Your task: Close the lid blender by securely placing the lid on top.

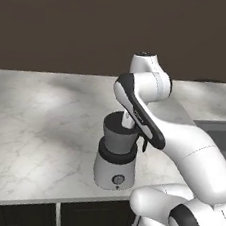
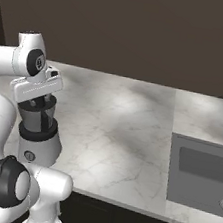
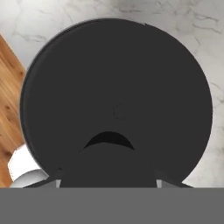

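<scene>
Hand view looks straight down on the black round lid, lying on the blender jar's mouth. Claw hangs directly above the blender on the marble tabletop; its opening cannot be told.

White marble counter carries blender near front edge; sink set in right.

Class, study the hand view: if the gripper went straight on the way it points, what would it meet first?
Most likely the lid, directly ahead of the gripper over the blender; how far off is unclear.
</scene>
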Motion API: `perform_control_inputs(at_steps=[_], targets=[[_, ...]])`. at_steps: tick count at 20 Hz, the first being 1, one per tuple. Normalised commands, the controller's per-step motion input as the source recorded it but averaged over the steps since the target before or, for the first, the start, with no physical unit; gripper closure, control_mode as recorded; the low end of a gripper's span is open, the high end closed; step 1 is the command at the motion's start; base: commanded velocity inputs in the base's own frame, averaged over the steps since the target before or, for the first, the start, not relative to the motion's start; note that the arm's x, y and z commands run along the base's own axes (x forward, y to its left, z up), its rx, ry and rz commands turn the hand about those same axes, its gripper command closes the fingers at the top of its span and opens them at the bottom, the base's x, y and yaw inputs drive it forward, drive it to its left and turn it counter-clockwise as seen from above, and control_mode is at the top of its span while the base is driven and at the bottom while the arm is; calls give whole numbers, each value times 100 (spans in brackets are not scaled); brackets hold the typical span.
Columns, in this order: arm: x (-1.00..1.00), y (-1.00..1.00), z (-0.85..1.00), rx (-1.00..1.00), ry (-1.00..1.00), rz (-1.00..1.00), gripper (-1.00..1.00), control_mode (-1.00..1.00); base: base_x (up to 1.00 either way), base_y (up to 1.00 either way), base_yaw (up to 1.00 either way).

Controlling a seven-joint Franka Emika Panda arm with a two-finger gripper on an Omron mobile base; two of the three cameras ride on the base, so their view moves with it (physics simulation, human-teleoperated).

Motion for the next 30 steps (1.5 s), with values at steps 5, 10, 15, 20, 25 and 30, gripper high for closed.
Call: perform_control_inputs(at_steps=[5, 10, 15, 20, 25, 30], targets=[[0, 1, -8, 0, -1, 3, -100, -100, 0, 0, 0], [-1, 0, -1, 0, -5, 1, -100, -100, 0, 0, 0], [0, 0, 0, 0, -8, 1, -100, -100, 0, 0, 0], [-12, 0, 5, 0, -15, 2, -100, -100, 0, 0, 0], [-36, 0, 28, 0, -11, 1, -100, -100, 0, 0, 0], [-50, 0, 41, 1, -13, 0, -100, -100, 0, 0, 0]])
